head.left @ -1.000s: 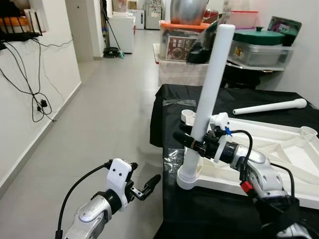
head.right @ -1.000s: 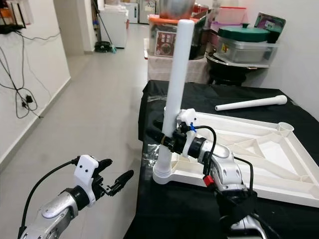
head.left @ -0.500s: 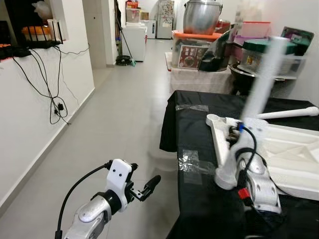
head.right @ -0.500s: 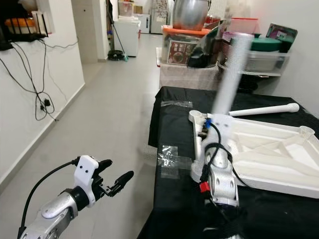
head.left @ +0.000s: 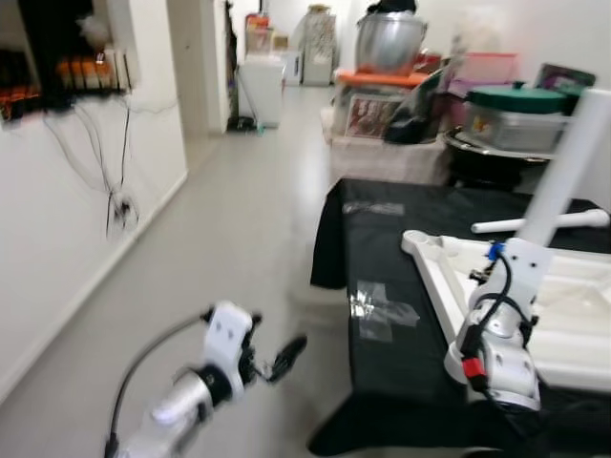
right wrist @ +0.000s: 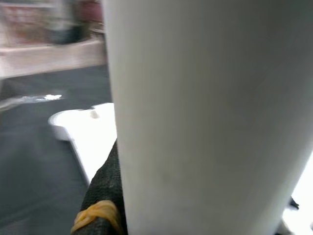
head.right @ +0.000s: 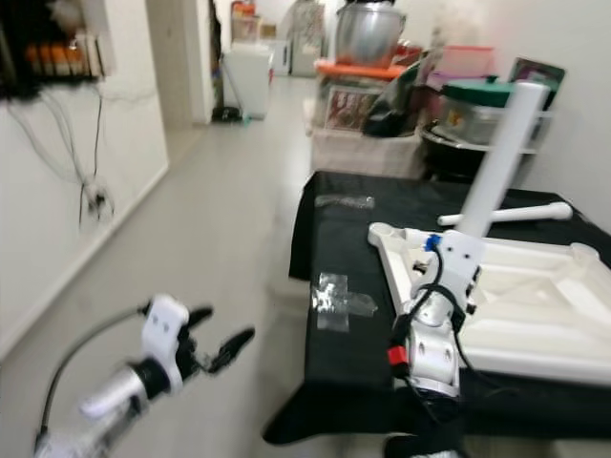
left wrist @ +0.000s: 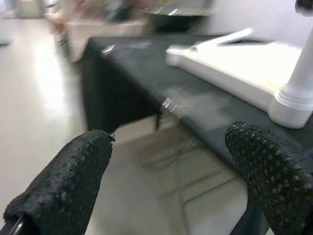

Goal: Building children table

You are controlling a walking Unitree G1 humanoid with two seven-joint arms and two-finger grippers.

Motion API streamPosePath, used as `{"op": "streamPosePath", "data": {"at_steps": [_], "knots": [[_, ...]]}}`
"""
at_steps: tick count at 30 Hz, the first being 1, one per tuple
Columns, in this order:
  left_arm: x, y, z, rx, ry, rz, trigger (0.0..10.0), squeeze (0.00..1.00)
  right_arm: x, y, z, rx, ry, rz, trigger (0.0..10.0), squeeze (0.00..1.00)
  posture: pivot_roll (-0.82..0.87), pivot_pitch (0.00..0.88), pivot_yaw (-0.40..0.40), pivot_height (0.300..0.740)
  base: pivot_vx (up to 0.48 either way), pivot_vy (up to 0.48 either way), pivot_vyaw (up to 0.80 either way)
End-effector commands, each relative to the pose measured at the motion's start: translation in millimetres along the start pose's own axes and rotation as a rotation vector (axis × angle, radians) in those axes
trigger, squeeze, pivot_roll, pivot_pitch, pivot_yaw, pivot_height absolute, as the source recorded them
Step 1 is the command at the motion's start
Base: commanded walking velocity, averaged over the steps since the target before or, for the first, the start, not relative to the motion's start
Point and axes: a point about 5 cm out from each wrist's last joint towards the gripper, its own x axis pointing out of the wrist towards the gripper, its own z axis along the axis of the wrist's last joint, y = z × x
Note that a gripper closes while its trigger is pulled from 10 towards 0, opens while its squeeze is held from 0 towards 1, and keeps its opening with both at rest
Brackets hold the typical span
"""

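A white children's tabletop (head.right: 535, 286) was seen lying upside down on a table draped in black cloth (head.right: 353, 248), its ribbed underside facing up and round leg sockets showing at its corners. One white table leg (head.right: 496, 162) was stood up in the near corner of the tabletop, tilted a little away from vertical, and was gripped low down by the right end effector (head.left: 511, 262); in the right wrist view the leg (right wrist: 195, 112) was pressed against one black finger (right wrist: 105, 196) wrapped with a yellow band, so the fingers were closed on the leg. A second white leg (head.left: 544, 222) was laid flat on the black cloth just beyond the far edge of the tabletop. Pieces of clear tape (head.right: 334, 291) were stuck to the cloth near the table's front corner. The left end effector (head.left: 272, 358) was held out over the grey floor (head.left: 239, 219), well apart from the table, with its two black fingers (left wrist: 68, 181) spread open and nothing between them. Behind the table, a large metal pot (head.left: 389, 38), boxes and a green-lidded container (head.left: 520, 100) were stacked, and dark cables (head.left: 115, 181) were hung down the white wall on the robot's left. The head views were blurred.
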Motion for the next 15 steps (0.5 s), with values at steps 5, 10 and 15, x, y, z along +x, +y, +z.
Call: {"op": "streamPosePath", "data": {"at_steps": [5,10,15], "knots": [[-0.5,0.5,-3,0.000,0.019,-0.003,10.0,0.00,-8.5,18.2,-7,-0.010,0.037,0.129,10.0,1.00,0.06,0.000,-0.070,0.740,0.000,0.000,0.00],[0.2,0.4,-2,-0.001,0.017,-0.006,10.0,0.00,1.6,20.0,12,0.021,-0.052,0.243,10.0,1.00,0.06,0.000,-0.070,0.740,0.000,0.000,0.00],[0.2,-0.1,-3,-0.005,0.016,-0.008,10.0,0.00,6.9,29.6,39,0.031,-0.205,0.598,10.0,0.00,0.06,0.000,-0.069,0.740,0.000,0.000,0.00]]}}
